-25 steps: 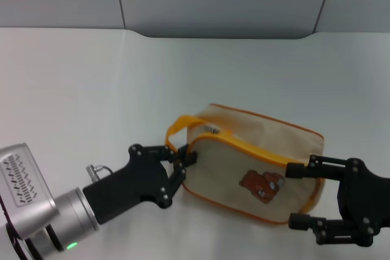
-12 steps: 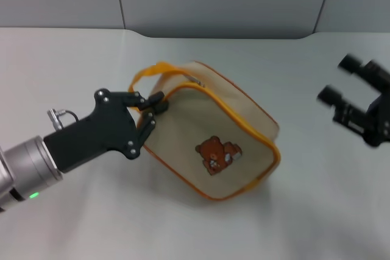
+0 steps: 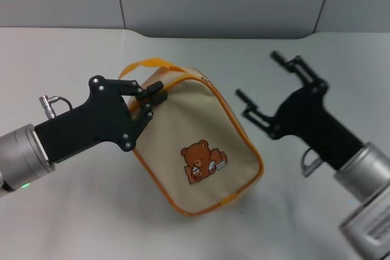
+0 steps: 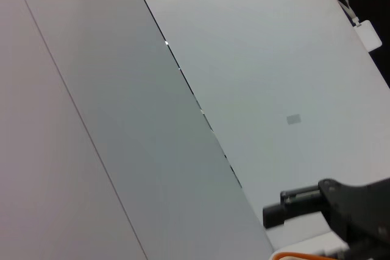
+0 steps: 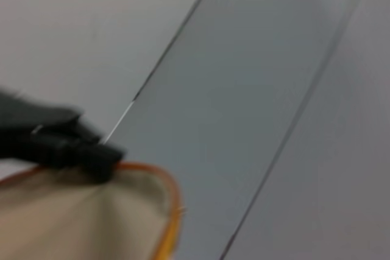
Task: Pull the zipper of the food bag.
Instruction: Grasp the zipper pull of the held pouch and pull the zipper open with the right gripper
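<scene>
The white counter (image 3: pixel 73 53) fills the head view. The food bag (image 3: pixel 195 144) sits at centre frame, tilted, its bear print facing the camera, likely steadied so the zipper (image 3: pixel 194 77) along its upper orange edge can be reached. The left end effector (image 3: pixel 153 98), centre-left, is clamped on the bag's upper left corner. The right end effector (image 3: pixel 267 86), upper right, hangs spread wide, empty, just beside the bag.

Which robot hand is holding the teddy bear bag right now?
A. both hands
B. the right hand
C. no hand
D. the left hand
D: the left gripper is pinched on the top corner of the food bag, while the right gripper hangs open beside the bag, not touching it.
</scene>
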You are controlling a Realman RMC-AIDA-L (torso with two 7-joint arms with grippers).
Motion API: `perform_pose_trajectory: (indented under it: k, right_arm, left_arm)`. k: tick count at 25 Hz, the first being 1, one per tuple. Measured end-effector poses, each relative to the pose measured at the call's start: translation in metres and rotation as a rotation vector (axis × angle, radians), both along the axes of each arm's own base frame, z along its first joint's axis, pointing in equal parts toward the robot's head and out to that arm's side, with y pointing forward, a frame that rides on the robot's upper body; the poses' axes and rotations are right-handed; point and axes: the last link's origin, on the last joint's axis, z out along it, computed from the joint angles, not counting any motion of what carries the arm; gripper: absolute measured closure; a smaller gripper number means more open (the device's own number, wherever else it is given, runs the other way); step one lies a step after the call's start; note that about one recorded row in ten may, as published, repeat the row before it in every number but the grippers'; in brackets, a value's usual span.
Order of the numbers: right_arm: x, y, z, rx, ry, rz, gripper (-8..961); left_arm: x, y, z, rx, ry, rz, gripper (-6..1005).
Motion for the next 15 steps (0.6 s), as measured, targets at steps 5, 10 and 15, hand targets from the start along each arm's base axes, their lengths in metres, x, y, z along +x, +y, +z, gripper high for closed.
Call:
perform_pose_trajectory:
  k: [5, 10, 15]
  right_arm:
    - [-0.007, -0.005, -0.015, -0.017, -0.078, 0.048, 201]
    - [-0.010, -0.008, -0.020, -0.051, -0.097, 0.074, 202]
    - [-0.016, -0.003, -0.019, -0.038, -0.066, 0.069, 206]
  left_arm:
    - [0.000, -0.001, -0.001, -0.002, -0.003, -0.001, 938]
    - [0.001, -0.002, -0.002, -0.008, -0.004, -0.003, 941]
    - [0.001, -0.003, -0.004, -0.017, 0.000, -0.007, 943]
